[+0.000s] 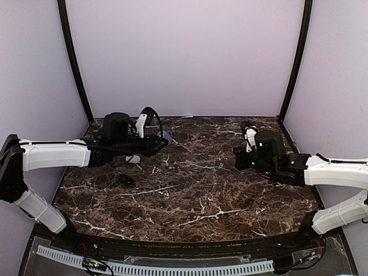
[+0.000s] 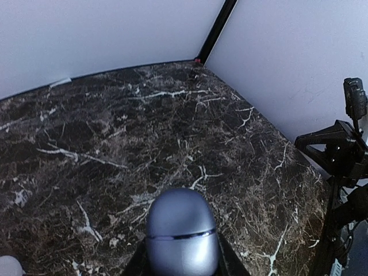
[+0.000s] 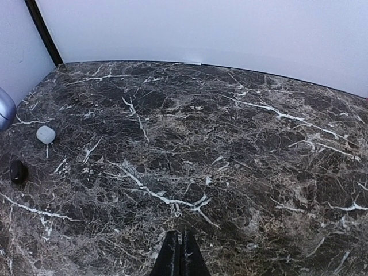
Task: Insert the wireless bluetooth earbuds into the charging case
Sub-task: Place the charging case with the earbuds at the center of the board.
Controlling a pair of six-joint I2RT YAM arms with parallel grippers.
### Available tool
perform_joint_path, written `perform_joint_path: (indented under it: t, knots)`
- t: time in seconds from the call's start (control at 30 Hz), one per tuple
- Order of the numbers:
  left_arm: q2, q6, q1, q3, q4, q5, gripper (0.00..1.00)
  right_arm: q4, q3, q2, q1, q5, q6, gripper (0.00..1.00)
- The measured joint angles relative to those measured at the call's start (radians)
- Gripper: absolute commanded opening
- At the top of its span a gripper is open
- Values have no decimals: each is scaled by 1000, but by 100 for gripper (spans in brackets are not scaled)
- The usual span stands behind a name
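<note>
Left wrist view: left jaws pinch the grey-blue charging case (image 2: 181,230); right jaws, well apart, pressed together.

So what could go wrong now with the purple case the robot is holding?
1. The left gripper pinches only one end of the smooth, rounded purple case, so it might slip out.
2. The case's lid looks closed, so nothing can go in yet.
3. The right gripper is shut and far from the small white piece and the black piece.

Dark marble table (image 1: 190,190), lilac walls (image 1: 184,57)
</note>
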State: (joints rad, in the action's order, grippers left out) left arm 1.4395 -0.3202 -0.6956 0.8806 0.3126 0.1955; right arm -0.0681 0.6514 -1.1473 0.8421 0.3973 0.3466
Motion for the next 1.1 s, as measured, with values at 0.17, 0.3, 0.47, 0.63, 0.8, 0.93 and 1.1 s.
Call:
perform_joint_path:
  t: [0.17, 0.3, 0.47, 0.63, 0.8, 0.93, 1.1]
  knots:
    - [131, -69, 59, 94, -145, 165, 4, 6, 90, -106, -53, -39, -39, 0]
    - [240, -79, 85, 146, -217, 243, 4, -23, 82, -134, -101, -74, -42, 0]
    - [356, -111, 175, 169, -238, 352, 8, -112, 24, -158, -137, -96, -45, 0]
    - [433, -149, 249, 172, -236, 438, 11, -231, -70, -164, -138, -141, -60, 0]
    - [449, -162, 250, 172, -237, 462, 21, -331, -153, -164, -138, -171, -71, 0]
    - [449, -161, 249, 172, -244, 463, 38, -410, -202, -164, -138, -186, -82, 0]
    - [449, -146, 249, 177, -270, 442, 87, -458, -209, -164, -138, -205, -97, 0]
